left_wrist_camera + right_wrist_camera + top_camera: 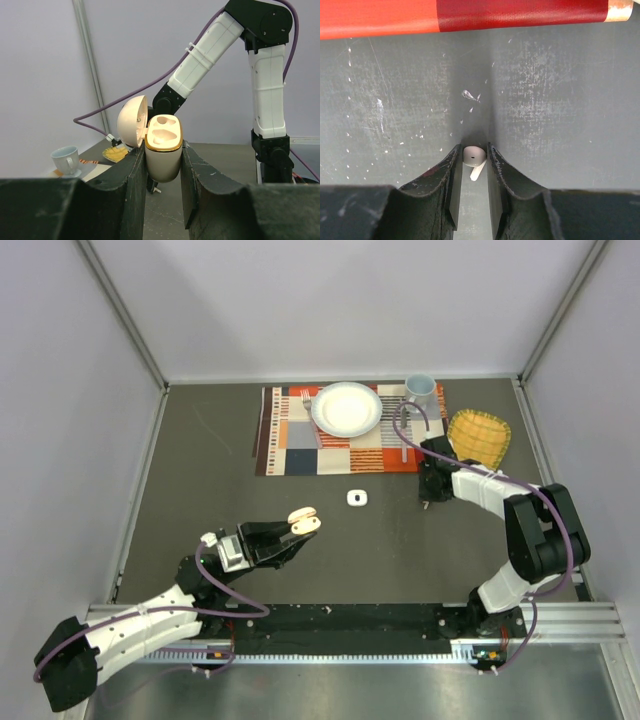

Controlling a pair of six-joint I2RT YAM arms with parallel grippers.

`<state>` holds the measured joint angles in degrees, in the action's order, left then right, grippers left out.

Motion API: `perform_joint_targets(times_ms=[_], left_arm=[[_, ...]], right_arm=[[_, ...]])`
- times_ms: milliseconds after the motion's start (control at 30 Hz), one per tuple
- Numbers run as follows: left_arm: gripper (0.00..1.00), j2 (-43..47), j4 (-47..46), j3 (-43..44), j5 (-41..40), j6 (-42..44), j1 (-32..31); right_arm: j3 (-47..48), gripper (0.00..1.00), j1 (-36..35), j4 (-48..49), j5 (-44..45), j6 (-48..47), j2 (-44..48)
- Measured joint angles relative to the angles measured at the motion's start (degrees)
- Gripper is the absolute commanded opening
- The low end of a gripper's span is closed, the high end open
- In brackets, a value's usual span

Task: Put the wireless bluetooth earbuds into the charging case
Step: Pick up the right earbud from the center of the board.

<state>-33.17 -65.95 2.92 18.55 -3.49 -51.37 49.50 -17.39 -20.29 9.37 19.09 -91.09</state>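
My left gripper point(300, 528) is shut on a pale beige charging case point(303, 520), held above the table at the near left. The case's lid point(132, 121) is swung open, and the two moulded wells in its gold-rimmed top point(163, 134) are empty. The black fingers point(132, 175) press on both sides of the case body point(163, 160). My right gripper point(428, 496) points down at the table just below the placemat. A white earbud point(474, 156) is pinched between its fingertips, stem pointing back toward the camera, right at the table surface. A small white case point(357, 497) lies on the table between the arms.
A patchwork placemat point(290, 450) at the back carries a white plate point(347, 408), a fork point(306, 400) and a pale blue mug point(420, 390). A yellow woven mat point(479, 437) lies right of it. The placemat's red edge point(470, 15) runs just beyond my right gripper.
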Motion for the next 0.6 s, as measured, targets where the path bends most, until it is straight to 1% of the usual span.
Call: perform_joint_targets(times_ms=[67, 233, 300, 367, 433, 600], left_arm=[[0.00, 0.00, 0.00, 0.00, 0.00, -0.04, 0.00], [0.00, 0.00, 0.00, 0.00, -0.02, -0.24, 0.00], [0.00, 0.00, 0.00, 0.00, -0.02, -0.42, 0.00], [0.00, 0.00, 0.00, 0.00, 0.00, -0.50, 0.00], [0.00, 0.00, 0.00, 0.00, 0.00, -0.63, 0.00], [0.00, 0.00, 0.00, 0.00, 0.00, -0.76, 0.00]], right_arm=[[0.00, 0.18, 0.00, 0.02, 0.15, 0.00, 0.00], [0.00, 0.17, 0.00, -0.04, 0.22, 0.00, 0.09], [0.00, 0.10, 0.00, -0.04, 0.22, 0.02, 0.09], [0.00, 0.07, 0.00, -0.04, 0.20, 0.02, 0.11], [-0.02, 0.01, 0.00, -0.13, 0.11, 0.04, 0.24], [-1.25, 0.00, -0.20, -0.15, -0.68, 0.15, 2.25]])
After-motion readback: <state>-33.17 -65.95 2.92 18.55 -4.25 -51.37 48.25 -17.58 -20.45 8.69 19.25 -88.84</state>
